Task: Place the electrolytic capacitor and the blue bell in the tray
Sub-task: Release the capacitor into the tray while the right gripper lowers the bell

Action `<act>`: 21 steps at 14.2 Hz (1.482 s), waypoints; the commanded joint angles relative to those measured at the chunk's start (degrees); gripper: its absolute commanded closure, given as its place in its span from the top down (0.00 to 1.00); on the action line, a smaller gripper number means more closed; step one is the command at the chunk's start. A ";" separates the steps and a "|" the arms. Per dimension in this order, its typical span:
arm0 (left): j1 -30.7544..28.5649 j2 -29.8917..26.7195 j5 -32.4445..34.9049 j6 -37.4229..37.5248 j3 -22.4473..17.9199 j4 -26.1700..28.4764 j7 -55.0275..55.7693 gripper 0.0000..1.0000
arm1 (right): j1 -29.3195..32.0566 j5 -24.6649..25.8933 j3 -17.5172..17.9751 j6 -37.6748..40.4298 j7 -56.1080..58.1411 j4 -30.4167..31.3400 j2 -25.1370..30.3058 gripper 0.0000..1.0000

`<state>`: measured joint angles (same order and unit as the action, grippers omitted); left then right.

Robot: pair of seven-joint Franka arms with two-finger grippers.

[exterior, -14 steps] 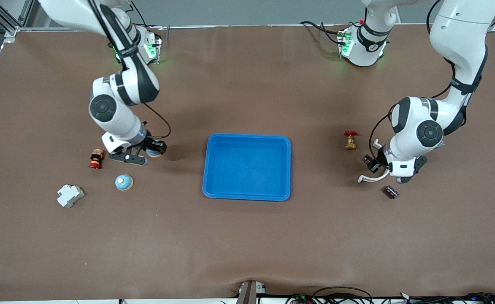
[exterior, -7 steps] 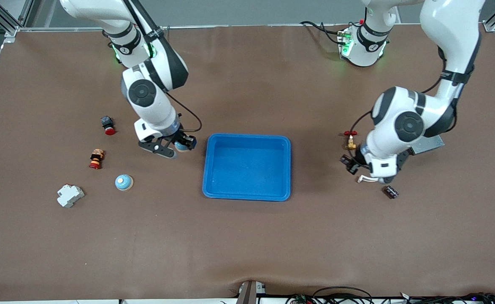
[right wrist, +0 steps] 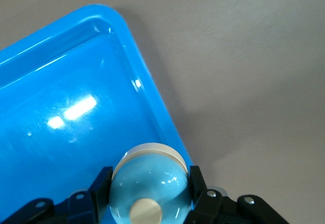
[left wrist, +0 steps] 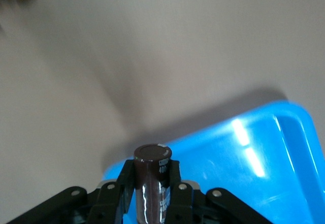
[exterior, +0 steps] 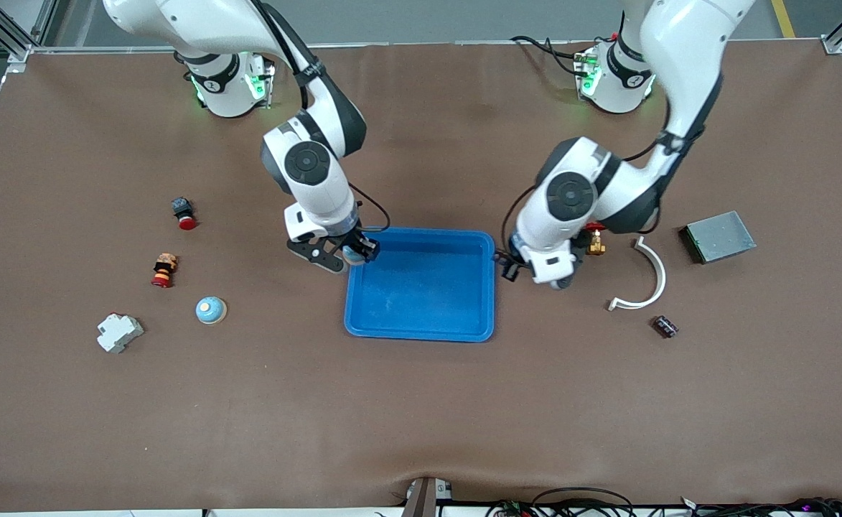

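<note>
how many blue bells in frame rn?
2. One blue bell is clamped in the right gripper over the tray rim at the right arm's end. The second bell sits on the table between the white block and the tray.

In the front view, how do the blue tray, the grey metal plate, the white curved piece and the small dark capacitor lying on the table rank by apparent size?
Largest to smallest:
1. blue tray
2. grey metal plate and white curved piece: too alike to rank, one solid, the other long and thin
3. dark capacitor
</note>
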<state>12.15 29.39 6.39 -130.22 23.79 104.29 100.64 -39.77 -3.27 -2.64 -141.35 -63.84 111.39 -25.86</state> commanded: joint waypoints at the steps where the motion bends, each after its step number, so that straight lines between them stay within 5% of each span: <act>1: 3.75 5.93 2.92 0.84 -0.59 -6.02 5.69 0.00 | -1.88 -0.60 -0.70 -1.81 -3.48 -4.24 -5.24 0.00; 6: 6.66 10.60 5.21 0.75 -0.59 -8.05 9.84 0.00 | -4.26 0.11 -0.88 -2.00 -7.35 -8.64 -10.70 0.00; 7: 6.66 10.69 5.21 0.75 -0.59 -7.97 9.93 0.21 | -4.35 0.11 -0.88 -2.08 -7.44 -8.64 -11.06 0.00; 9: 6.66 10.51 5.30 0.93 -0.68 -8.05 10.19 1.00 | -4.52 0.11 -0.97 -3.13 -7.44 -8.64 -11.67 0.00; 15: 4.65 5.34 6.27 6.89 -2.78 -9.02 7.14 1.00 | -4.79 0.02 -0.97 -5.25 -7.44 -8.64 -13.43 0.00; 16: 3.25 4.46 6.27 8.21 -2.87 -9.02 4.42 1.00 | -4.79 0.11 -1.05 -5.16 -7.35 -8.73 -13.52 0.27; 17: 1.23 3.58 6.27 9.62 -2.87 -8.85 1.26 1.00 | -4.79 0.02 -1.14 -5.16 -7.44 -8.73 -13.52 0.84; 18: -1.40 3.22 6.36 11.37 -2.87 -8.67 -2.60 1.00 | -4.79 0.11 -1.23 -5.07 -7.35 -8.82 -13.43 1.00; 21: -9.83 2.86 7.93 12.36 -2.87 -8.40 -14.38 1.00 | -4.44 0.63 -1.41 -0.01 -6.74 -12.06 -12.91 1.00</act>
<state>6.90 33.17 12.77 -118.33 20.40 94.62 91.96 -43.67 -3.16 -3.21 -145.34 -70.28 103.00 -38.12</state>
